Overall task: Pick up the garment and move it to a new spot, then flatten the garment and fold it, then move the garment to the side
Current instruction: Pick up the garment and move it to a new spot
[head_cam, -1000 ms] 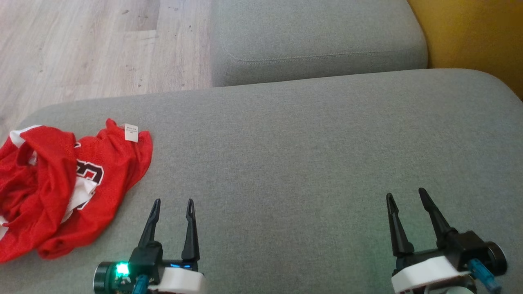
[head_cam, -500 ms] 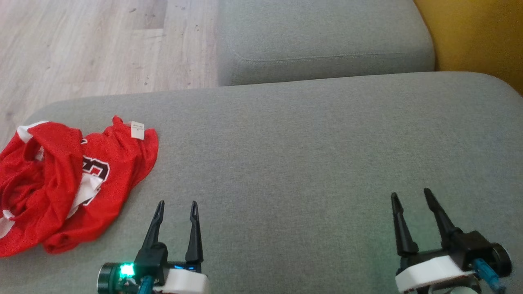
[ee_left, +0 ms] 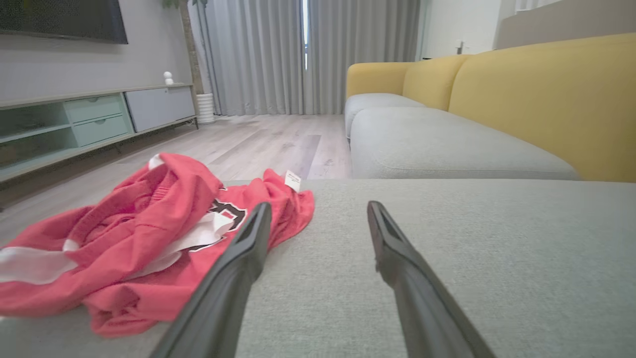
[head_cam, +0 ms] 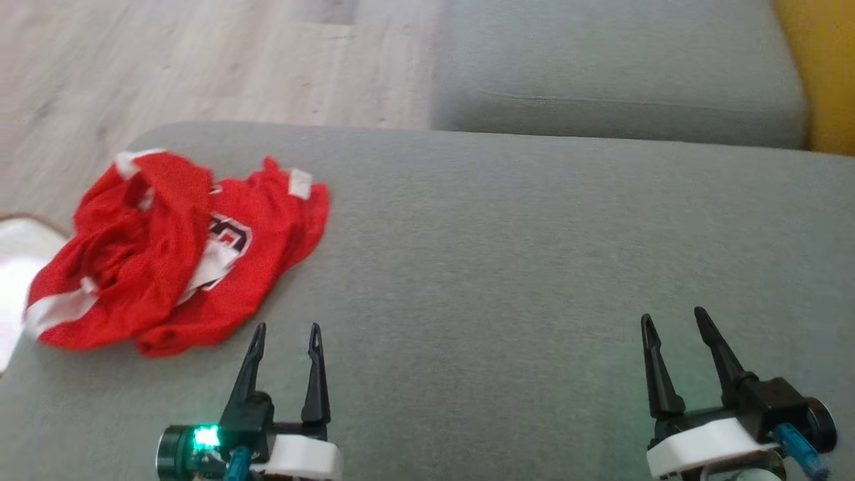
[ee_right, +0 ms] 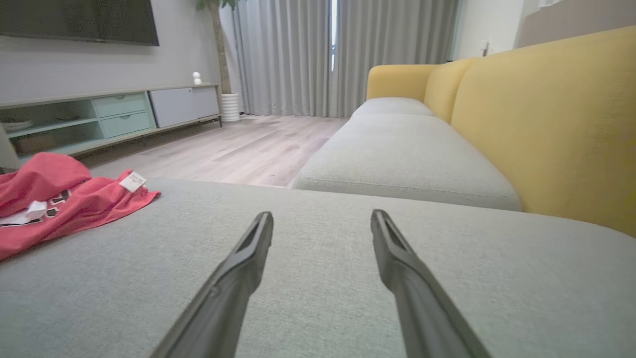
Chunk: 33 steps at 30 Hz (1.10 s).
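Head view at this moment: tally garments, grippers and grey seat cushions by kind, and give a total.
Garments: 1, the crumpled red jersey
Grippers: 2, left gripper and right gripper, both with jaws open
Grey seat cushions: 2, near cushion and far cushion
Total: 5

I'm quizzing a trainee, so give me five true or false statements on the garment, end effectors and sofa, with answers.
1. The red garment lies crumpled on the grey cushion. True.
2. The left end effector is shut on the garment. False: it is open and apart from the cloth.
3. The garment lies nearer the right end effector. False: it is nearer the left one.
4. A white tag shows at the garment's edge. True.
5. The sofa back is blue. False: it is yellow.
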Available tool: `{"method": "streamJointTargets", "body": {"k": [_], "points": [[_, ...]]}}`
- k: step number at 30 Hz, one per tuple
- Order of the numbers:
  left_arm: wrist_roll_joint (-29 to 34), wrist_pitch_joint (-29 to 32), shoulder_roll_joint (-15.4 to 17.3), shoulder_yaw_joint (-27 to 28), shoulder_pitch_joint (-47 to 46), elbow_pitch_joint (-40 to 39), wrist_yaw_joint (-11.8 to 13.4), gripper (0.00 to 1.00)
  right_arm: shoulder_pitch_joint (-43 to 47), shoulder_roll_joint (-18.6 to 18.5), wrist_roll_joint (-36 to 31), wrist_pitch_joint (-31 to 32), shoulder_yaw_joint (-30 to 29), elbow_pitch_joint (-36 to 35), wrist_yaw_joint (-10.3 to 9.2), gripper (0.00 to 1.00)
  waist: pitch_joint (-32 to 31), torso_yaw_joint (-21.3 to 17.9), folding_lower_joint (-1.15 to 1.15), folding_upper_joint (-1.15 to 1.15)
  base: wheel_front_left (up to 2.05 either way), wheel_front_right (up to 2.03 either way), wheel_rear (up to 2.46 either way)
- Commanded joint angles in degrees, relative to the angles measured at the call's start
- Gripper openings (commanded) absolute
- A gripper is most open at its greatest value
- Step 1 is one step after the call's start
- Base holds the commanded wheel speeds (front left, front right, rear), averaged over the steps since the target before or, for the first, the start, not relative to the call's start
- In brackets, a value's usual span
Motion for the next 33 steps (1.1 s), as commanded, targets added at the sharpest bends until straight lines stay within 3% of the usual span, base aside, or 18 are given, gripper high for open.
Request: {"method": "streamJointTargets", "body": {"k": [1,11,23,33], "points": [[0.5,-0.7,0.2,2.2,-3.1,-2.0,0.2,1.0,-1.3,-0.4,0.5,-0.6,1.5,-2.0,0.44,1.0,0.8,3.0,0.0,0.0,0.0,0.0,0.0],[0.4,-0.7,0.2,4.2,-2.7,-4.0,1.6,1.0,-2.6,-0.4,-0.4,-0.6,1.9,-1.8,0.44,1.0,2.7,11.8,0.0,0.0,0.0,0.0,0.0],[1.4,-0.7,0.2,6.2,-1.7,-4.7,1.1,1.0,-3.0,-0.4,-0.9,-0.6,1.9,-1.7,0.44,1.0,3.6,16.7,0.0,0.0,0.0,0.0,0.0],[2.3,-0.7,0.3,7.9,-3.1,-6.5,1.5,1.0,-2.0,-0.4,-1.6,-0.6,2.1,-1.4,0.44,1.0,3.9,18.1,0.0,0.0,0.0,0.0,0.0]]}}
